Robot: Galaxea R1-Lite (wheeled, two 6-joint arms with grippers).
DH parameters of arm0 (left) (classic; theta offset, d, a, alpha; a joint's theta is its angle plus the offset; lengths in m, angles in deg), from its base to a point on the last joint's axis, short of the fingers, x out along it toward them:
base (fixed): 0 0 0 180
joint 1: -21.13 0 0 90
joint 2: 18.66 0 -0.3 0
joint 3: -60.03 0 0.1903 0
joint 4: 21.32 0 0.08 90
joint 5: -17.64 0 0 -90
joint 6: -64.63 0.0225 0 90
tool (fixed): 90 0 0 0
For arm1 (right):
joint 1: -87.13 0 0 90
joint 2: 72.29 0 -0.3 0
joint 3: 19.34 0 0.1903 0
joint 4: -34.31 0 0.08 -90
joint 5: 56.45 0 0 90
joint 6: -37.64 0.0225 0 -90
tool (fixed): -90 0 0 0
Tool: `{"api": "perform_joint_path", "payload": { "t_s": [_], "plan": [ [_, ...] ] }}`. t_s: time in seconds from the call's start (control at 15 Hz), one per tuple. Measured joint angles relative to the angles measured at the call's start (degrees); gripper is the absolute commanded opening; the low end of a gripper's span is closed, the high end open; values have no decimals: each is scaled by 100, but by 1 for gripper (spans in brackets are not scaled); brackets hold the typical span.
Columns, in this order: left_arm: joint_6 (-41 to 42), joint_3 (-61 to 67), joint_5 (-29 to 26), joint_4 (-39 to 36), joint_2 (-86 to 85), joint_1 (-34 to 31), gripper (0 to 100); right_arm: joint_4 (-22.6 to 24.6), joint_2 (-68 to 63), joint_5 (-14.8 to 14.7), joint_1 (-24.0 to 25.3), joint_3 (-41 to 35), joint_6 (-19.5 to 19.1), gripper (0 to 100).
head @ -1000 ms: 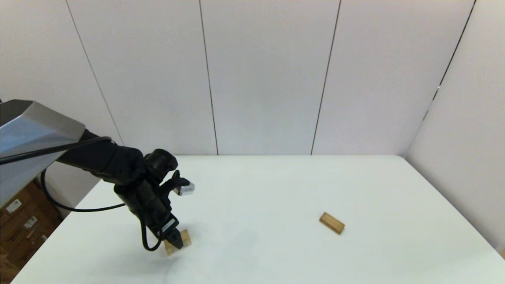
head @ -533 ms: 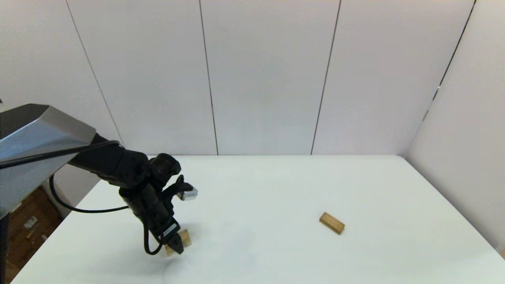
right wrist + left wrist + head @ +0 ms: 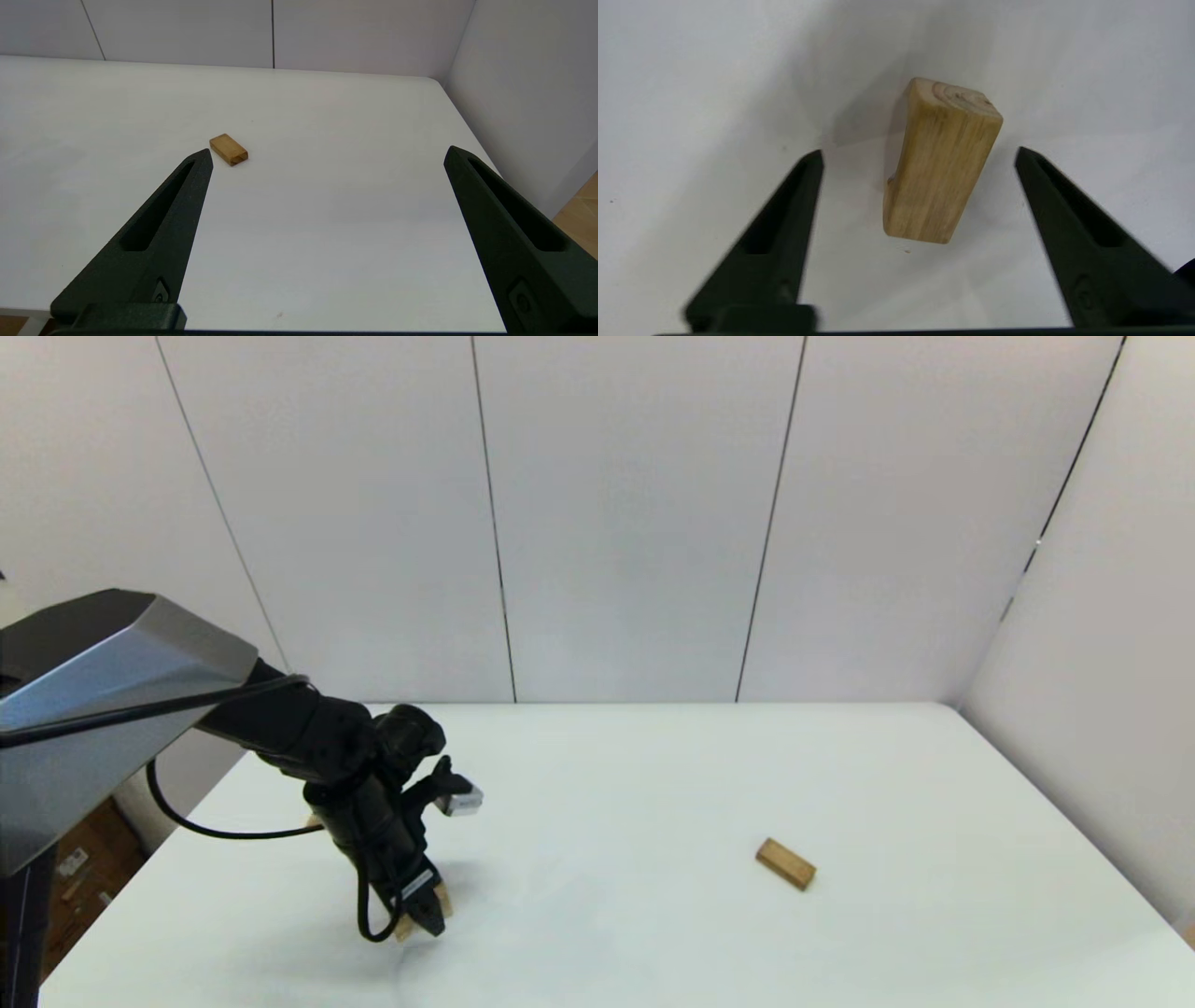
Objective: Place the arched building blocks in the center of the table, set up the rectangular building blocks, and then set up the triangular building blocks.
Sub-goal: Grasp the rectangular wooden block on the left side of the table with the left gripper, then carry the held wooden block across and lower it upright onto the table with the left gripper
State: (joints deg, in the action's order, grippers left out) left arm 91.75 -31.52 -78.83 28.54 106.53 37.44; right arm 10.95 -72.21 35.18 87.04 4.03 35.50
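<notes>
- No brand or legible writing on any block or on the worktop [image 3: 653, 784]; I see a small white tag on the left arm's wrist housing, its print too small to read.
- Left gripper [image 3: 920, 156]: jaws wide open, one finger on each side of the arched block [image 3: 941, 161], with clear gaps on both sides; neither finger touches it. Nothing held.
- Arched block lies on the worktop at the near-left area, its long axis running away from the wrist camera. I can see the arch cutout along one long side and growth rings on the far end face.
- In the head view, the left gripper [image 3: 425, 910] is low over this block [image 3: 439, 901], which it mostly hides.
- Rectangular block [image 3: 785, 863] lies flat on the right-centre of the worktop, well apart from the arched block.
- Right gripper [image 3: 327, 154]: jaws wide open, empty, back near the worktop's near edge; the rectangular block [image 3: 228, 149] is well ahead of it.
- Triangular block: I cannot make it out with certainty.
</notes>
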Motion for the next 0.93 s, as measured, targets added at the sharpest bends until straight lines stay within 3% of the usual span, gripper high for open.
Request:
{"api": "perform_joint_path", "payload": {
  "t_s": [0.93],
  "plan": [
    [35,-325,-22,40,124,218,0,0,0,2,2,0,-2,100]
  ]
}}
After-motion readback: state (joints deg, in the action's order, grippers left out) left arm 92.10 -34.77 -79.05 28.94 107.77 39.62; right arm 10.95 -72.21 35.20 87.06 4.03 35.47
